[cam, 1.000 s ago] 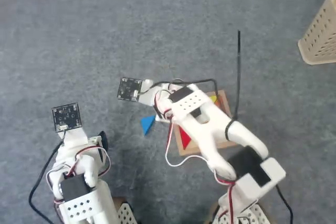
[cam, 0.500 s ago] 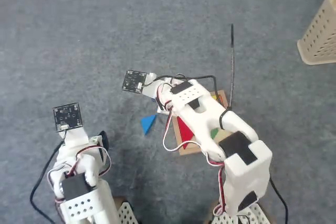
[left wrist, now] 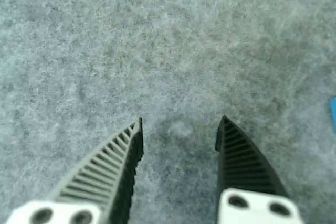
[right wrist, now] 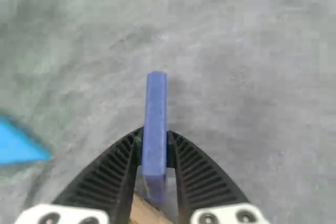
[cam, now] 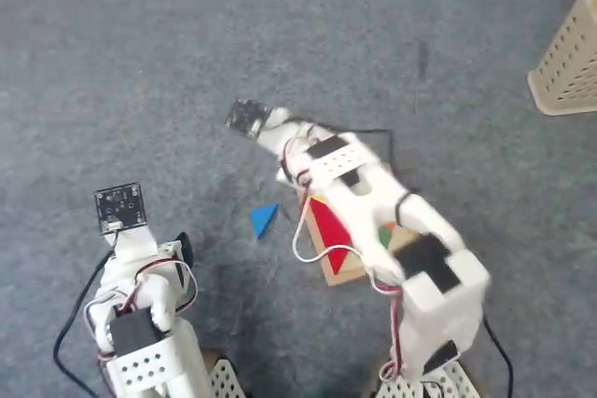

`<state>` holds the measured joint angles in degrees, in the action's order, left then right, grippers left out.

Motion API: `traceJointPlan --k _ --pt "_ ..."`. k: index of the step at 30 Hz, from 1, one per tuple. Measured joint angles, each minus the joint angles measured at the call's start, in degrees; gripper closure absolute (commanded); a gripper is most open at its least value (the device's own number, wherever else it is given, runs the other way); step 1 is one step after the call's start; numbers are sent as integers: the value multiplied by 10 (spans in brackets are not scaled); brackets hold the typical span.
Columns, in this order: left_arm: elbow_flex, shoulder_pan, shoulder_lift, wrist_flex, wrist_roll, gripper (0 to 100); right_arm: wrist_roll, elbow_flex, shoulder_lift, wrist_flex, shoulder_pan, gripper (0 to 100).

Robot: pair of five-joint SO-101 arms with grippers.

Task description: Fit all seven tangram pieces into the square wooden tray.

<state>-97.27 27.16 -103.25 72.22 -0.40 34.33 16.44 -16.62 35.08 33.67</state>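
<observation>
We see the grey felt surface with the right arm lying over the square wooden tray right of centre in the high view, the tray holding a red triangle and a green piece. At the lower left, the left gripper stands with its jaws parted over bare felt. The light-blue triangle lies on the felt just left of the tray, while the right gripper, to the upper left of the tray, clamps a dark-blue piece on edge, the piece projecting beyond its fingertips.

left end effector parted, grey carpet
</observation>
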Motion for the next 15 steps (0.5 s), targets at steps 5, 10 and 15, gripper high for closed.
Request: traceJointPlan --k 5,10,15 --pt "0 0 0 0 0 784 -92 37 147 18 -47 991" --pt "0 0 0 0 0 784 -142 105 294 114 -105 991" --pt "0 0 0 0 0 784 -149 187 389 222 -172 991"
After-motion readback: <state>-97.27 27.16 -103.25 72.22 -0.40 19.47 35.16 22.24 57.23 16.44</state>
